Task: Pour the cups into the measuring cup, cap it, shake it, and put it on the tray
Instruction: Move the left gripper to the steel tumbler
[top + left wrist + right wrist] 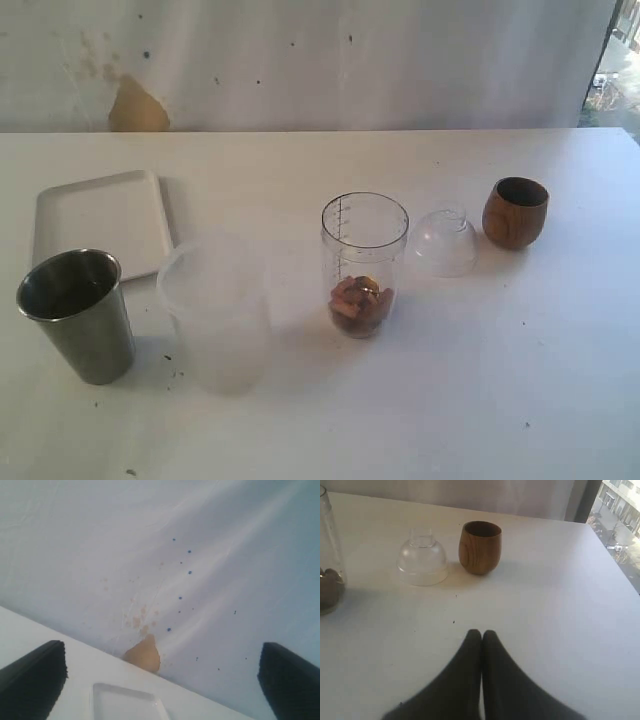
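Observation:
The clear measuring cup (364,262) stands mid-table with brown pieces in its bottom and no cap on. Its clear dome cap (443,240) rests just to its right, and the wooden cup (515,212) stands upright beyond that. The steel tumbler (75,315) is upright at the front left, with the white tray (100,220) behind it. Neither gripper shows in the exterior view. My left gripper (162,647) is open and empty, looking over the tray (125,702) toward the wall. My right gripper (481,632) is shut and empty, short of the wooden cup (480,547), the cap (422,562) and the measuring cup (327,575).
A wide frosted plastic cup (215,315) stands between the tumbler and the measuring cup. A white wall with a brown stain (137,105) rises behind the table's far edge. A window lies off the table's right side.

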